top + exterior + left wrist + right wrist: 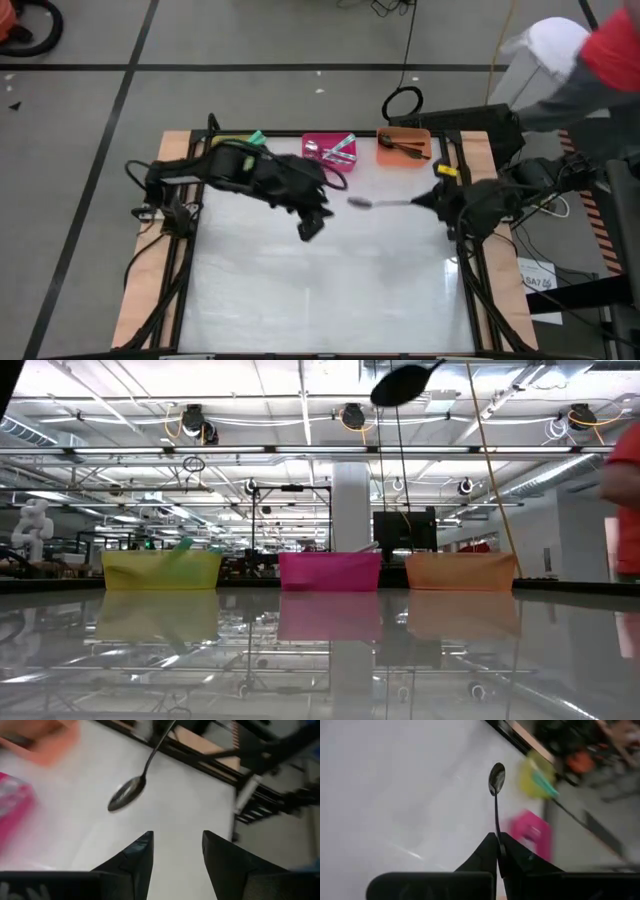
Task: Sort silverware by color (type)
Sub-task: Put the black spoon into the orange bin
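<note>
My right gripper [428, 202] is shut on a shiny metal spoon [372, 203] over the table's right half. The spoon's bowl [496, 777] points toward the table's left. My left gripper [310, 226] hangs open just left of the bowl [127, 794] and touches nothing; nothing is between its fingers [142, 855]. Along the far edge stand a yellow bin [162, 570] with a teal-handled spoon [255, 138], a pink bin [330, 150] with silver spoons and an orange bin [403, 147] with dark ones. My right gripper pinches the free end of the spoon's handle [497, 832] between its two fingers. It comes from the table's right side, slanting downward, with the fingers lying along the handle. The spoon sticks straight out ahead of the fingers, lifted clear of the table.
A person with a red sleeve [612, 45] stands beyond the far right corner. The left arm's body [240, 168] covers part of the yellow bin. The white tabletop [320, 290] is bare toward its near edge.
</note>
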Available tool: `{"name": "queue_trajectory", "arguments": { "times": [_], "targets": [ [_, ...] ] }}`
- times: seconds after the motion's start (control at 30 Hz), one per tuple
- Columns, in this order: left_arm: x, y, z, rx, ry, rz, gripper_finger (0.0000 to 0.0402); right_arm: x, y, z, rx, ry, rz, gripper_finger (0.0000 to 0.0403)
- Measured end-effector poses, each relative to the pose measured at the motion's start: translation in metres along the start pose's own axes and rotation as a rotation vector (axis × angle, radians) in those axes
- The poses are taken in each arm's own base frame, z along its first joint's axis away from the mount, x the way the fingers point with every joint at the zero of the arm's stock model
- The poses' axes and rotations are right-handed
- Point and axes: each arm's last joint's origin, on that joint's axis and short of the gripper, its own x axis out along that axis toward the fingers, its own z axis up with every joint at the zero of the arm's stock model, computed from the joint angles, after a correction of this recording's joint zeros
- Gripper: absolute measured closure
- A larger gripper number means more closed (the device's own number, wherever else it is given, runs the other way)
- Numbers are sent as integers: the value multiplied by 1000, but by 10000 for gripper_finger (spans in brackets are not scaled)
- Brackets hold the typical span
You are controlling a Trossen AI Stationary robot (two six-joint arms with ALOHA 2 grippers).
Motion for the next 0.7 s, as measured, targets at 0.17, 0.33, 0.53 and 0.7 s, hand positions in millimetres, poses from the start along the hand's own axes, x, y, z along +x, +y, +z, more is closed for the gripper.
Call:
{"name": "queue_trajectory", "arguments": {
  "times": [0.17,0.33,0.53,0.7],
  "targets": [
    [-32,15,4,74,-77,102,234,2,-16,-15,-107,168,-154,402],
    [-48,31,8,102,-91,144,234,5,-32,-32,-150,345,-210,402],
    [-48,42,12,137,-70,160,234,20,-45,-52,-160,497,-242,402],
    [-48,45,12,130,-57,164,234,51,-44,-85,-178,598,-172,402]
  ]
}}
